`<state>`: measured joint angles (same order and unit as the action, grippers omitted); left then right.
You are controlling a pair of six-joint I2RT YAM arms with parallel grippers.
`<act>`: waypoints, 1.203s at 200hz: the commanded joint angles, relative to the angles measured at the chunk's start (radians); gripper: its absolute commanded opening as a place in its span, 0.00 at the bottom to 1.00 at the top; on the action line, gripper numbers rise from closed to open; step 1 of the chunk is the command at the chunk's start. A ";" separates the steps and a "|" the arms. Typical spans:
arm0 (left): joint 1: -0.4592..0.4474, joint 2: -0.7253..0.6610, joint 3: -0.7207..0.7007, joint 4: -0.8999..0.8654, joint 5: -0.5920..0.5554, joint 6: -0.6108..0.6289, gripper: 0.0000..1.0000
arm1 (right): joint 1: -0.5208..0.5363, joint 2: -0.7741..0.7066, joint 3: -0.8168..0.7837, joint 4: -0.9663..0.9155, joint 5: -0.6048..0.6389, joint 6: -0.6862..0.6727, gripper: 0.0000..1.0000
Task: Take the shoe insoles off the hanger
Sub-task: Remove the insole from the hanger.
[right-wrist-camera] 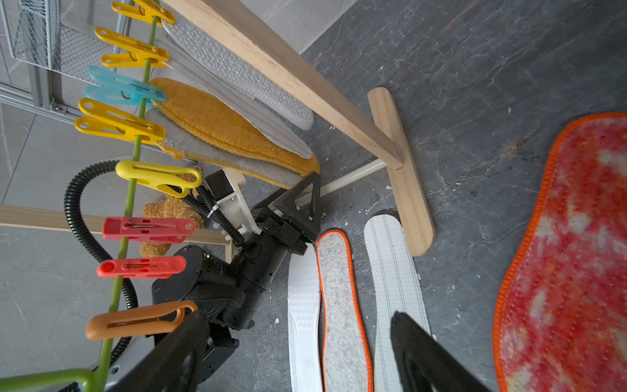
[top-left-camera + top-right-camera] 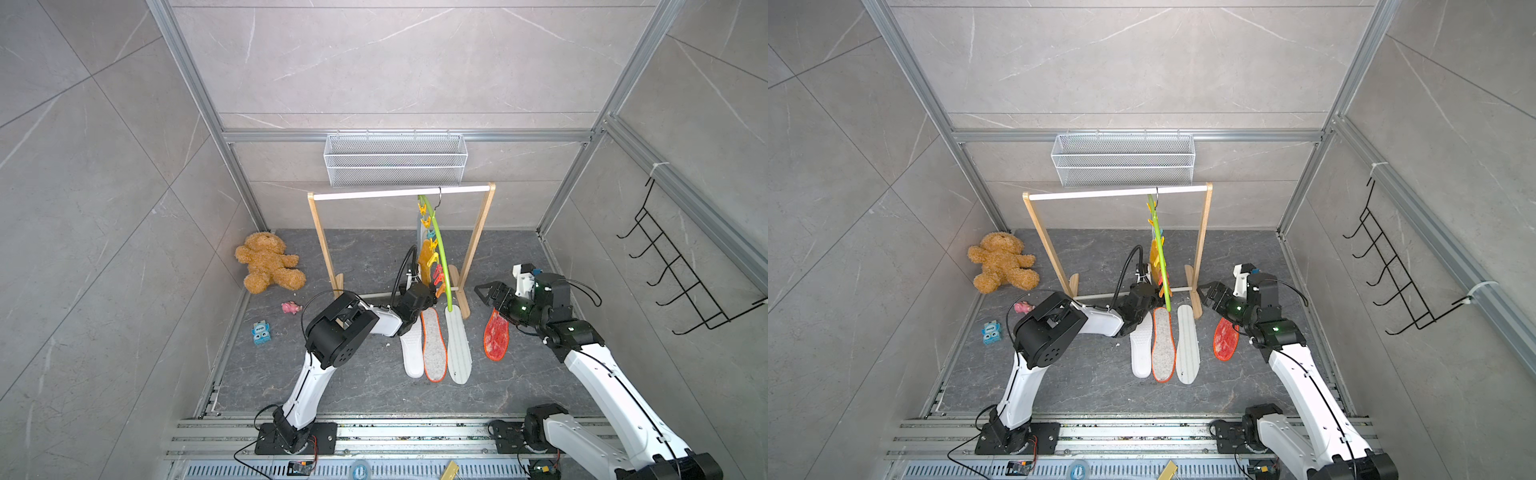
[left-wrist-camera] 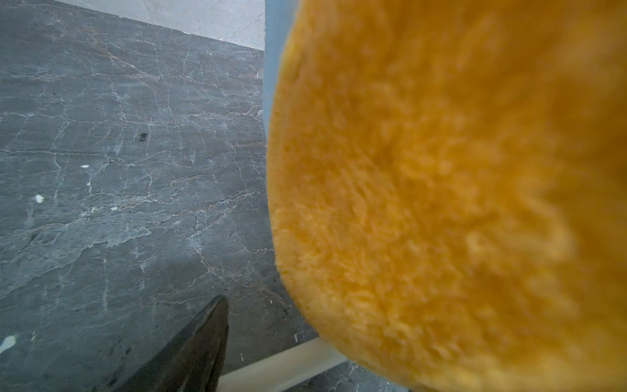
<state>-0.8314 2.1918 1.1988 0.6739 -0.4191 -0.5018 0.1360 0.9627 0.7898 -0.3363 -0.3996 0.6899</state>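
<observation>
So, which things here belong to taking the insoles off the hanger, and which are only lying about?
Job: lime-green hanger; wooden rack it hangs on; orange-yellow insole, still clipped; on the floor, white insole, orange-rimmed grey insole, pale striped insole, red mesh insole.
Lying about: teddy bear; pink toy; blue toy; wire basket; black wall hooks.

Hanger (image 2: 449, 297): lime-green bar. In the right wrist view it carries yellow clips (image 1: 135, 54), a pale blue clip (image 1: 125, 90), red clips (image 1: 147, 229) and an orange clip (image 1: 135, 320). Fleecy insole (image 3: 441, 203): plain orange-yellow. White insole (image 2: 412, 357): plain white. Felt insole (image 2: 434, 353): speckled grey with an orange rim. Striped insole (image 2: 458, 353): pale, with fine lengthwise grey lines. Mesh insole (image 2: 496, 338): mottled red and pink with an orange stitched rim. Floor (image 2: 332, 374): dark grey marble pattern with pale veins. Rack (image 2: 478, 249): light wood with a white rail.
</observation>
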 commanded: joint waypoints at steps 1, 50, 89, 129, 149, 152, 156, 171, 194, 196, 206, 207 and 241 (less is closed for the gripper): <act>-0.004 0.006 0.032 0.013 -0.020 -0.008 0.74 | -0.005 -0.005 -0.002 -0.001 -0.018 0.017 0.86; -0.001 -0.020 0.003 0.028 -0.039 0.010 0.59 | -0.006 -0.001 0.005 0.009 -0.025 0.025 0.85; 0.005 -0.052 -0.031 0.043 -0.048 0.020 0.47 | -0.006 0.008 0.008 0.026 -0.036 0.039 0.84; 0.009 -0.091 -0.081 0.068 -0.080 0.025 0.36 | -0.006 0.016 0.009 0.059 -0.059 0.065 0.80; 0.013 -0.118 -0.104 0.073 -0.087 0.031 0.30 | -0.006 0.021 0.009 0.075 -0.073 0.079 0.77; 0.015 -0.122 -0.107 0.074 -0.087 0.032 0.29 | -0.006 0.022 0.008 0.079 -0.074 0.083 0.76; 0.017 -0.127 -0.112 0.076 -0.089 0.034 0.28 | -0.006 0.023 0.008 0.081 -0.077 0.084 0.76; 0.021 -0.148 -0.132 0.086 -0.094 0.039 0.24 | -0.006 0.027 0.009 0.094 -0.086 0.093 0.74; 0.027 -0.173 -0.153 0.090 -0.096 0.049 0.18 | -0.006 0.031 0.008 0.113 -0.098 0.113 0.72; 0.028 -0.176 -0.155 0.090 -0.098 0.051 0.18 | -0.006 0.033 0.009 0.115 -0.100 0.114 0.72; 0.029 -0.186 -0.163 0.090 -0.101 0.053 0.15 | -0.006 0.036 0.009 0.125 -0.107 0.125 0.71; 0.030 -0.187 -0.164 0.090 -0.101 0.053 0.15 | -0.006 0.036 0.008 0.125 -0.108 0.126 0.71; 0.040 -0.220 -0.196 0.090 -0.114 0.053 0.02 | -0.005 0.055 0.009 0.183 -0.148 0.187 0.71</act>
<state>-0.8017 2.0361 1.0210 0.7113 -0.4965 -0.4671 0.1349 1.0004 0.7898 -0.2207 -0.5041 0.8192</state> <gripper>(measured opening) 0.064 0.709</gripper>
